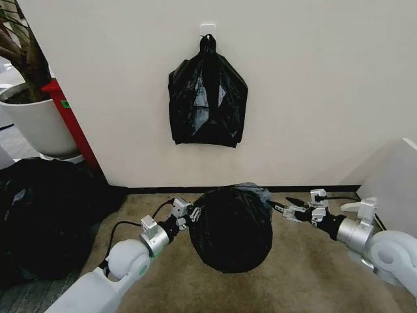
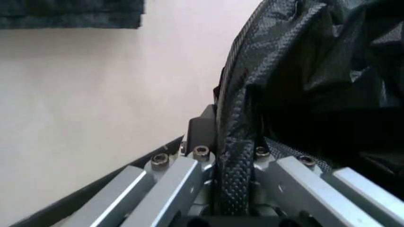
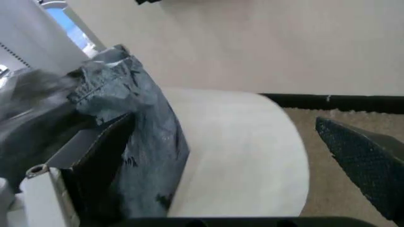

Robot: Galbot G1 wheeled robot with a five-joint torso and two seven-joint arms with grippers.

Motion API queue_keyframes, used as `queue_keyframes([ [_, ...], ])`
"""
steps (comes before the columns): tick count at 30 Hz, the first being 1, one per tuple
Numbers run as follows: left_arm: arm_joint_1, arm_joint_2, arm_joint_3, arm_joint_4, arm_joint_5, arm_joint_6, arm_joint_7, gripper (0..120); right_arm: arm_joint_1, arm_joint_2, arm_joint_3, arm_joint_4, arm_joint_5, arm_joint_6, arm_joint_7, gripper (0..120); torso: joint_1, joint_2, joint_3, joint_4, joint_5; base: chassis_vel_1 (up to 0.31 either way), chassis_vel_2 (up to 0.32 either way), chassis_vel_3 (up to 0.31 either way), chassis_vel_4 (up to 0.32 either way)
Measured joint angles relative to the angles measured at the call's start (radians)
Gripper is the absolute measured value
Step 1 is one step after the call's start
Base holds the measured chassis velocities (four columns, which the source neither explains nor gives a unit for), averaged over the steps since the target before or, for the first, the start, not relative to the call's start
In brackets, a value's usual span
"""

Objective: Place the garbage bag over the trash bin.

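While left claw point(image 2: 235, 189) pinches garbage bag point(image 1: 231, 225), right wrist view bares trash bin point(image 3: 243, 156).

Cream wall point(image 1: 313, 78), tan carpet point(image 1: 306, 274), black baseboard point(image 1: 313, 189)

I count two grippers: my left gripper point(image 1: 187, 212) and my right gripper point(image 1: 285, 207), one at each side of the bag point(image 1: 231, 228). That is one bag, draped on one bin point(image 3: 240, 151), whose cream side I see in the right wrist view. One more black bag, the bundle point(image 1: 207, 101), hangs on one hook point(image 1: 207, 29) on the wall. One dark heap point(image 1: 45, 215) lies at the carpet's left edge. One white pot point(image 1: 36, 117) stands behind it, with one red post point(image 1: 71, 124) beside it.
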Motion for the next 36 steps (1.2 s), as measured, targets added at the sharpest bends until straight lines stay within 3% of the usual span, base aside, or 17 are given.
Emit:
queue_keyframes([
  [20, -0.004, 0.03, 0.005, -0.041, -0.033, -0.03, 0.123, 1, 0.074, 0.035, -0.004, -0.284, -0.13, 0.021, -0.047, 100, 0.0, 0.0, 0.0, 0.0, 0.0004, 0.0, 0.0, 0.0, 0.0],
  [27, -0.011, 0.02, -0.005, -0.006, -0.006, -0.025, 0.064, 1, 0.036, 0.009, 0.046, -0.112, 0.025, 0.015, 0.003, 100, 0.0, 0.0, 0.0, -0.0003, -0.0006, 0.0, 0.0, 0.0, 0.0],
  [32, -0.015, 0.008, -0.008, 0.015, 0.026, -0.025, 0.027, 1, 0.026, -0.016, 0.05, 0.112, 0.207, -0.077, 0.227, 100, 0.0, 0.0, 0.0, 0.0, -0.0003, 0.0, 0.0, 0.0, 0.0],
  [36, -0.018, 0.005, -0.006, 0.014, 0.022, -0.019, 0.021, 1, 0.024, -0.017, 0.032, 0.144, 0.2, -0.104, 0.243, 100, 0.0, 0.0, 0.0, -0.0001, -0.0003, 0.0, 0.0, 0.0, 0.0],
])
